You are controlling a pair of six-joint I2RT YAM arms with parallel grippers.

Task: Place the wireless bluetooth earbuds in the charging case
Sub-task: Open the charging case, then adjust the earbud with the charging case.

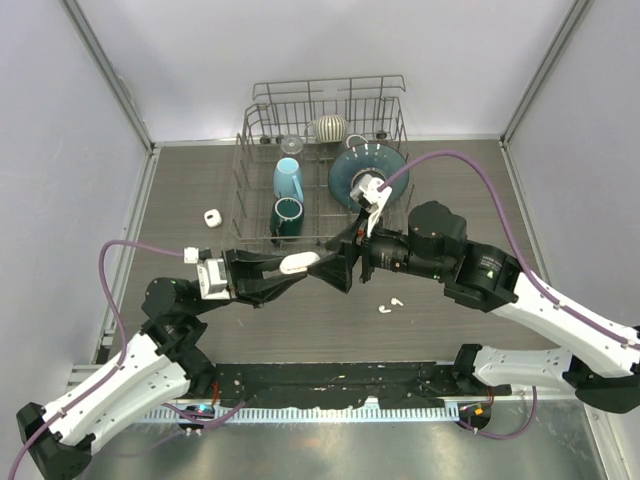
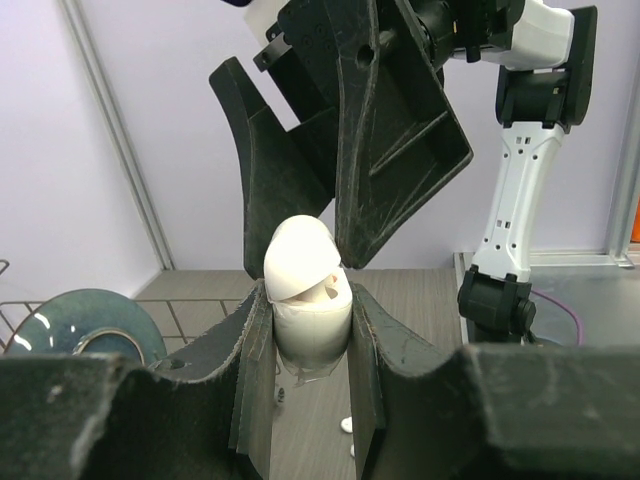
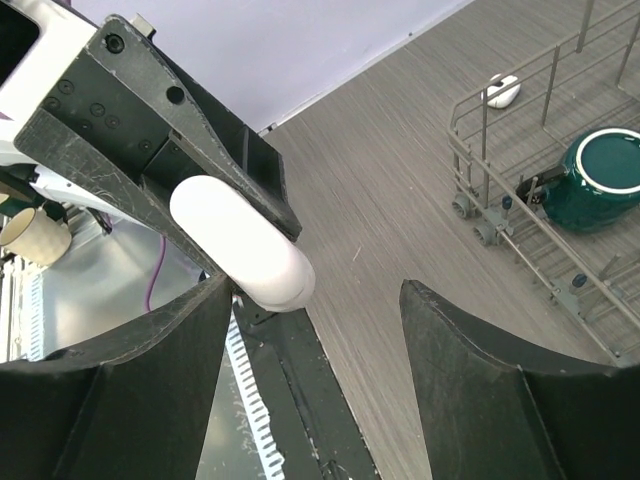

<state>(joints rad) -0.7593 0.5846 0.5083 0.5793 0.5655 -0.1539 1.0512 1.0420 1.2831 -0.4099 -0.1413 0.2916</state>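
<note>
My left gripper (image 1: 308,268) is shut on the white charging case (image 1: 296,264) and holds it above the table's middle. In the left wrist view the case (image 2: 300,260) stands upright between my fingers (image 2: 365,340), and its domed lid looks slightly ajar. My right gripper (image 1: 336,266) is open, and its jaws sit right at the case's end. In the right wrist view the case (image 3: 240,245) lies next to my left finger (image 3: 170,370). Two small white earbuds (image 1: 390,304) lie on the table below the right arm. They also show in the left wrist view (image 2: 347,425).
A wire dish rack (image 1: 250,130) at the back holds a light blue mug (image 1: 288,180), a dark green mug (image 1: 287,215), a teal bowl (image 1: 350,170) and a striped cup (image 1: 330,128). A small white object (image 1: 211,217) lies left of the rack.
</note>
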